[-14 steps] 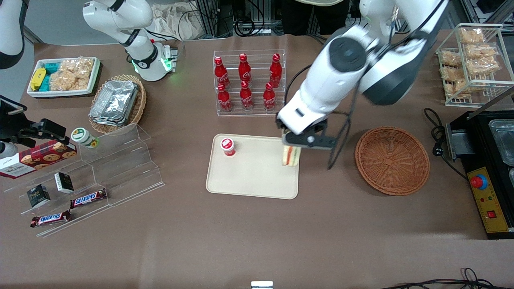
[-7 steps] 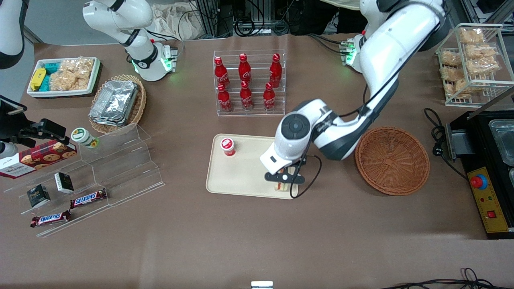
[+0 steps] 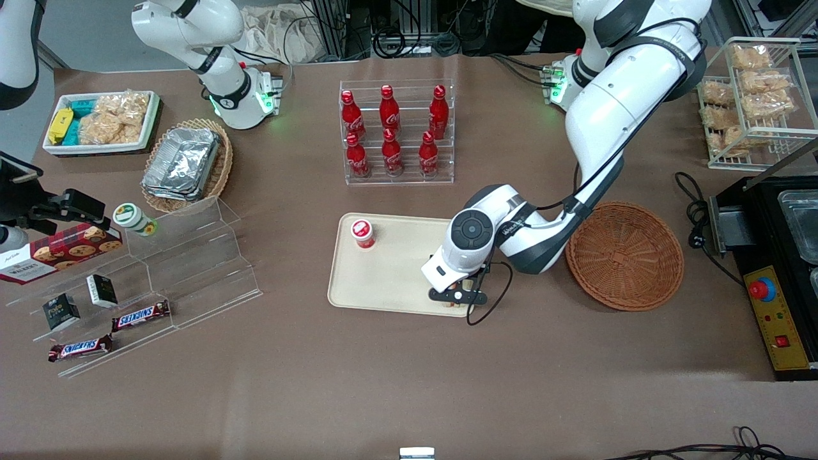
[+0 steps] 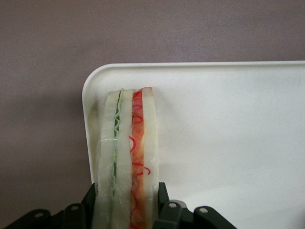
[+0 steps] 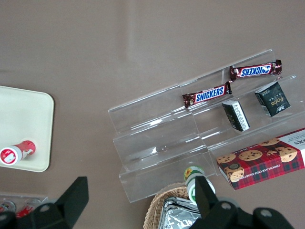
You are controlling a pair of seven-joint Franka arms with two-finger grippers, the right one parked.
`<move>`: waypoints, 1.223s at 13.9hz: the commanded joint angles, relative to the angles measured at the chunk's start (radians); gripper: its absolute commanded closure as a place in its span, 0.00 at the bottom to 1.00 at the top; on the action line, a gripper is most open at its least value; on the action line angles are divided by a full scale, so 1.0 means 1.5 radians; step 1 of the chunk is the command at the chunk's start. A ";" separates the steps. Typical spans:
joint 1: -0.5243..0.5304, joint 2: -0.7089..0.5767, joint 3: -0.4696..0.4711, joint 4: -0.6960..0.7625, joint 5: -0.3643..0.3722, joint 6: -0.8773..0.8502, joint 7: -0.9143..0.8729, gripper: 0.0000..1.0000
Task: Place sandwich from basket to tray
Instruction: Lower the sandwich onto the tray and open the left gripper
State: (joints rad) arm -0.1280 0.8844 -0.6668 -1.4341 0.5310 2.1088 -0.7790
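Wrist view: hand (image 4: pixel 126 212) clamps sandwich (image 4: pixel 126 157) over tray (image 4: pixel 228 133) corner (front view hides it)

The gripper (image 3: pixel 456 298), clamping the sandwich (image 4: pixel 126 157), sits low at a tray (image 3: pixel 390 281) corner. On that tray, only a small red cup (image 3: pixel 362 233) stands, well apart; bare tray lies between them.

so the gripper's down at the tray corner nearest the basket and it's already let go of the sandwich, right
Not quite: the gripper is at that corner of the tray, with the basket nearby, but it has not let go. The left wrist view shows its fingers shut on the sandwich.
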 commanded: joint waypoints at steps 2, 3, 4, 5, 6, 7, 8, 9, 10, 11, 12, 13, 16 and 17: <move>-0.003 -0.003 0.000 -0.006 0.015 0.014 -0.017 0.00; -0.003 -0.006 0.000 -0.005 0.013 0.014 -0.025 0.00; -0.002 -0.011 -0.001 -0.001 0.010 0.013 -0.035 0.00; -0.001 -0.025 -0.007 0.006 0.004 0.005 -0.048 0.00; -0.001 -0.054 -0.007 0.009 -0.004 0.002 -0.062 0.00; 0.001 -0.086 -0.009 0.008 -0.012 -0.002 -0.072 0.00; 0.007 -0.121 -0.010 0.009 -0.036 -0.019 -0.075 0.00; 0.011 -0.157 -0.007 0.012 -0.073 -0.045 -0.071 0.00; 0.022 -0.194 -0.005 0.015 -0.095 -0.077 -0.068 0.00; 0.036 -0.223 -0.005 0.015 -0.096 -0.116 -0.065 0.00; 0.049 -0.249 -0.006 0.015 -0.096 -0.156 -0.063 0.00; 0.064 -0.269 -0.006 0.015 -0.097 -0.189 -0.044 0.00; 0.119 -0.311 -0.008 0.014 -0.106 -0.252 0.037 0.00; 0.141 -0.327 -0.007 0.011 -0.126 -0.268 0.064 0.00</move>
State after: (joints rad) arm 0.0245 0.4444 -0.6784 -1.3810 0.3861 1.7363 -0.7537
